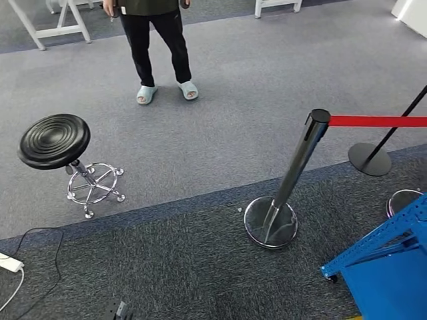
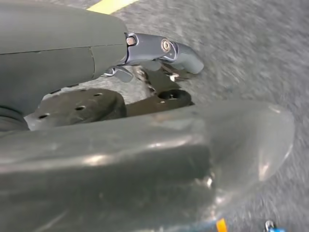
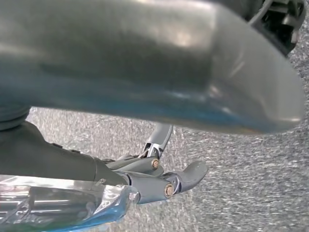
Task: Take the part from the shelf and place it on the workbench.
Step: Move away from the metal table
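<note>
In the left wrist view my left hand (image 2: 153, 72) hangs over grey carpet, its fingers (image 2: 164, 48) nearly straight and its thick thumb (image 2: 233, 145) apart from them, with nothing in it. In the right wrist view my right hand (image 3: 160, 150) also hangs over carpet, thumb (image 3: 218, 72) on one side and fingers (image 3: 171, 181) stretched out. A shiny clear wrapped thing (image 3: 62, 205) with a blue edge lies along those fingers. Whether the hand holds it I cannot tell. A corner of the blue shelf frame (image 1: 387, 257) shows at the head view's lower right.
A leaning chrome stanchion (image 1: 284, 193) with a red belt (image 1: 377, 121) stands ahead right, and a second black post base (image 1: 370, 159) beyond it. A black stool (image 1: 55, 143) stands at left, with cables (image 1: 30, 267) on the floor nearby. A person (image 1: 156, 47) stands farther ahead.
</note>
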